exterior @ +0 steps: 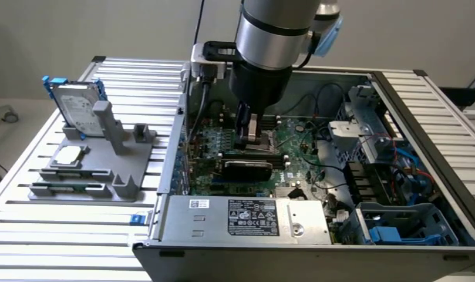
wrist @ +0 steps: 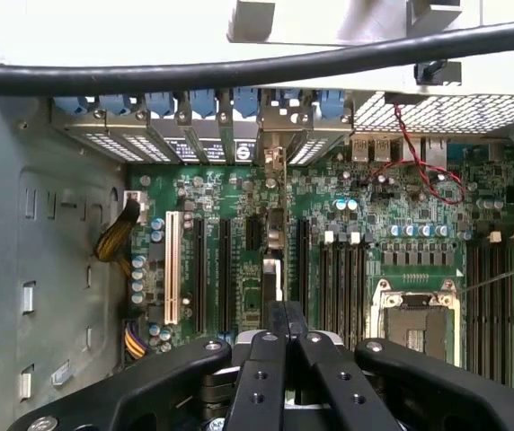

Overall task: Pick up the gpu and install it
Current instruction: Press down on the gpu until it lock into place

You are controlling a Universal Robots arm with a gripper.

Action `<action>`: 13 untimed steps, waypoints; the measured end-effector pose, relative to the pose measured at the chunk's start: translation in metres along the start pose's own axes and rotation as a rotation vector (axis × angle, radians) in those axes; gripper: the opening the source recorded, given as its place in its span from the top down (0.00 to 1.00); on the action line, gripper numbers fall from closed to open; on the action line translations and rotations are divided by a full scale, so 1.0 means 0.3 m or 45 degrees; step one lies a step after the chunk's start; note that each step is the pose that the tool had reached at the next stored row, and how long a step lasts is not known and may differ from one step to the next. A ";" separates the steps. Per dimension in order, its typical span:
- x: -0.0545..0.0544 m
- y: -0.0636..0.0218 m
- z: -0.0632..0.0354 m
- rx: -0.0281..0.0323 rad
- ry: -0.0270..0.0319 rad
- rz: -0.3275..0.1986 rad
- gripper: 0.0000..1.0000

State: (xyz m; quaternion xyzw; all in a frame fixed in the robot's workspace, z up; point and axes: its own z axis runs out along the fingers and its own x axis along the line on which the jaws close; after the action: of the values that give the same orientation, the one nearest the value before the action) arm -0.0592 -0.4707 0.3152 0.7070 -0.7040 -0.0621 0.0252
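My gripper [exterior: 253, 136] reaches down into the open computer case [exterior: 171, 176], over the green motherboard [exterior: 296, 150]. In the wrist view the black fingers [wrist: 259, 377] are pressed together on nothing, near a thin card seen edge-on, the gpu [wrist: 273, 265]. It stands upright along an expansion slot among the black and white slots. Its far end meets the silver bracket openings at the case's rear wall [wrist: 275, 148]. How deep the card sits in the slot is hard to tell from above.
On the exterior view's left, a grey fixture [exterior: 131, 167] holds a silver hard drive in a blue frame [exterior: 77, 103], a square chip [exterior: 68, 154] and a memory stick [exterior: 65, 188]. The power supply [exterior: 245, 217], drive cages [exterior: 394, 226] and loose cables [exterior: 401, 161] crowd the case.
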 end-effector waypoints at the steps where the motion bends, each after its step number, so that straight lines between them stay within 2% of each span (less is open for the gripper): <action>1: 0.000 0.000 0.002 0.0001 -0.0002 0.000 0.89; 8: 0.001 0.035 0.042 0.0011 0.0000 0.000 0.89; 13: -0.006 0.035 0.073 0.0046 0.0002 -0.001 0.89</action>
State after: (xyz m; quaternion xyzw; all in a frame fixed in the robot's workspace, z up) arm -0.0723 -0.4679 0.2950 0.7073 -0.7039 -0.0608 0.0240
